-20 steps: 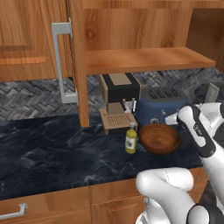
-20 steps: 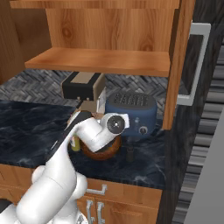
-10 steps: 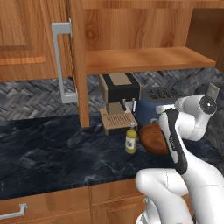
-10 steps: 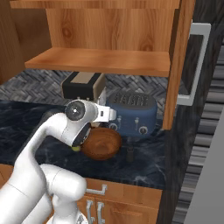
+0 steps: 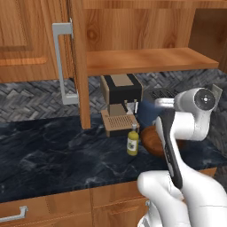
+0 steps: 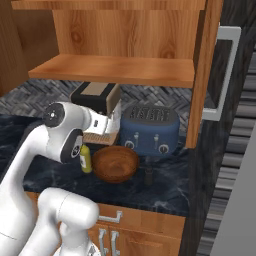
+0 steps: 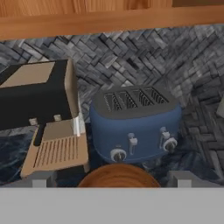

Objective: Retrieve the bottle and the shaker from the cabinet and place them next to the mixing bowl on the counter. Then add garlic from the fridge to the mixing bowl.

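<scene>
The bottle (image 5: 132,140) stands upright, long axis vertical, cap up, on the dark surface (image 5: 53,150) just left of the bowl (image 6: 115,163), while the gripper (image 7: 112,180), spread wide and empty, faces the toaster (image 7: 135,124).

Blue toaster (image 7: 135,127) beside coffee machine (image 7: 46,118), open cabinet door (image 5: 75,57), dark counter (image 5: 48,155)

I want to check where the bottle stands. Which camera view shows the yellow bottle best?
The left base view: the bottle stands whole and upright on the counter, between the coffee machine and the wooden bowl. In the right base view the arm covers part of the bottle.
</scene>
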Motion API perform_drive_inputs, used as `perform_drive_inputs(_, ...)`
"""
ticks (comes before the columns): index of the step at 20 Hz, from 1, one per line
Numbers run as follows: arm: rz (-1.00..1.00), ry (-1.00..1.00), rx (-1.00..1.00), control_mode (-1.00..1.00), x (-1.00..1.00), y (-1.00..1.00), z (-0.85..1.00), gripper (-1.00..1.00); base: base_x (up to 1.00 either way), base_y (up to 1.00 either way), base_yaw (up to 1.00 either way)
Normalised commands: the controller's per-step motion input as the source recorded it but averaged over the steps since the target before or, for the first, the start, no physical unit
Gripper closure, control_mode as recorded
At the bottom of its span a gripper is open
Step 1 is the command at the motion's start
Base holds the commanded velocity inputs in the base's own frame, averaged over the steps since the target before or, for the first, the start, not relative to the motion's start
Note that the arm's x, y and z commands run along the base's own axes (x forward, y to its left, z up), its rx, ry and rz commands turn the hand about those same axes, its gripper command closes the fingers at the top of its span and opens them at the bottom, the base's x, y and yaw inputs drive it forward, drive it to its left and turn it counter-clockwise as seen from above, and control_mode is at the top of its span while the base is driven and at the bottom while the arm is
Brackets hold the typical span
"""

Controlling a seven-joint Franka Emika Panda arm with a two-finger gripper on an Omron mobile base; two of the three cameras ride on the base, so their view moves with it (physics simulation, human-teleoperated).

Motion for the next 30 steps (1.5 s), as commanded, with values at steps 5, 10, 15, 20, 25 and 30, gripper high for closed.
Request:
perform_drive_inputs(5,0.03,-0.11,0.00,-1.00,-0.73,0.39,0.26,-1.00,0.00,0.00,0.00)
perform_drive_inputs(10,0.04,-0.14,0.00,-1.00,-0.74,0.25,0.41,-1.00,0.00,0.00,0.00)
perform_drive_inputs(15,0.02,-0.12,0.00,-1.00,-0.61,0.08,0.67,-1.00,0.00,0.00,0.00)
perform_drive_inputs(20,0.02,-0.10,0.00,-1.00,-0.53,0.00,0.28,-1.00,0.00,0.00,0.00)
perform_drive_inputs(25,0.08,0.00,0.03,-1.00,-0.29,0.03,0.00,-1.00,0.00,0.00,0.00)
perform_drive_inputs(30,0.00,0.01,0.00,-1.00,0.00,0.03,0.00,-1.00,0.00,0.00,0.00)
